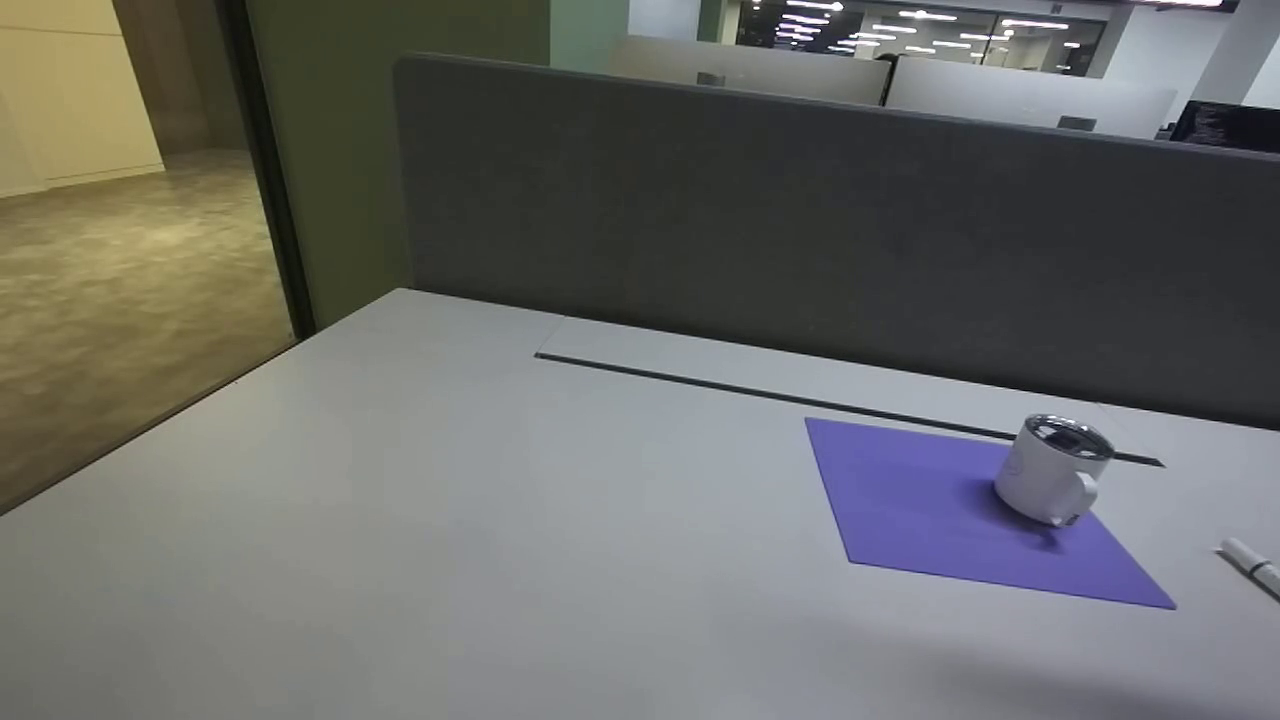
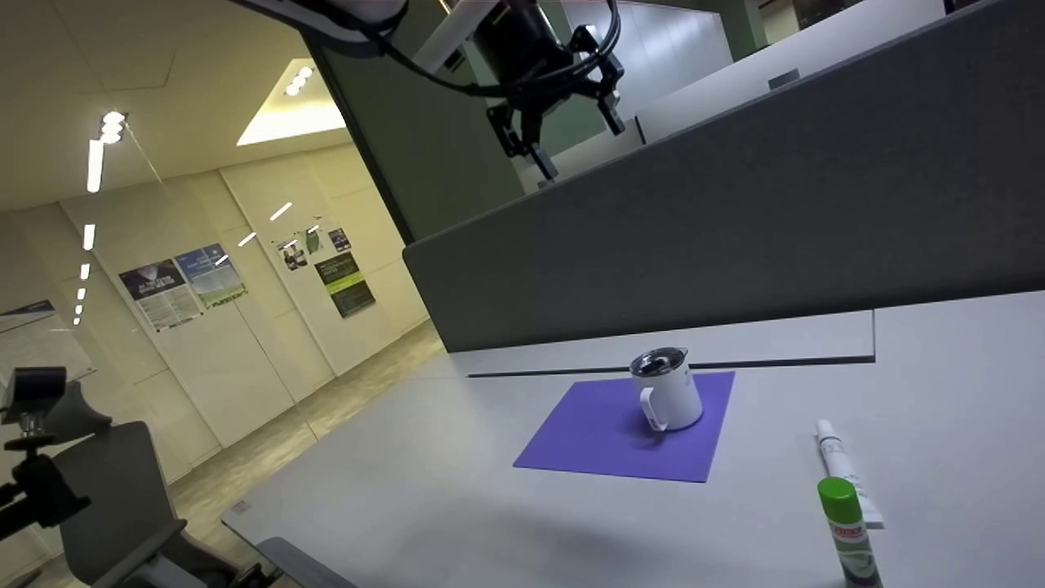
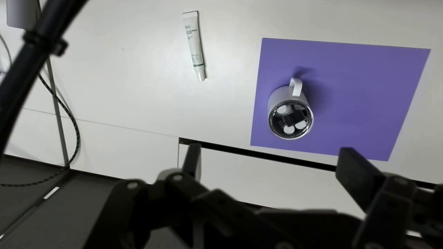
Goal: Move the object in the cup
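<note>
In an exterior view the white cup (image 1: 1040,488) stands upright on the purple mat (image 1: 915,505), towards its two o'clock edge. In an exterior view the gripper (image 2: 584,153) hangs high – jaws spread wide – and the cup is well below it, at five o'clock. In the wrist view the cup lies at one o'clock from the gap between the jaws, handle toward twelve.

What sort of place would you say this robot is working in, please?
Most likely an open-plan office, judging by the long, flat, dark-grey divider in both exterior views, the pale rectangular partition panels beyond it, and the dark-grey office-style chair in an exterior view.
</note>
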`<state>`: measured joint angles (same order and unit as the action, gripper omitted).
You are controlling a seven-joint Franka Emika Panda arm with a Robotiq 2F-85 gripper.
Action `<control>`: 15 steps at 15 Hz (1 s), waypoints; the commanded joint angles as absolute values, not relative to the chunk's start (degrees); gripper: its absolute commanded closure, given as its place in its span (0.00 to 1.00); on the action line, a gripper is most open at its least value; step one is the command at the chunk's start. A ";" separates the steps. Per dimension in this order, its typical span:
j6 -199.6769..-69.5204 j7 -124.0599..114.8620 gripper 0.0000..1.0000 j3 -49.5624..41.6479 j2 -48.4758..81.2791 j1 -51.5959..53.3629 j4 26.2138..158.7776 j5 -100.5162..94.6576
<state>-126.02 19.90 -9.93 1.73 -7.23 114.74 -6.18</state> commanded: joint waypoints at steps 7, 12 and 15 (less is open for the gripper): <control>-133.14 26.30 0.00 -7.39 11.29 -8.03 111.88 2.94; -140.26 30.17 0.25 -3.09 23.32 -8.75 108.26 4.63; -143.41 29.72 0.40 -1.40 29.79 -8.55 105.40 1.71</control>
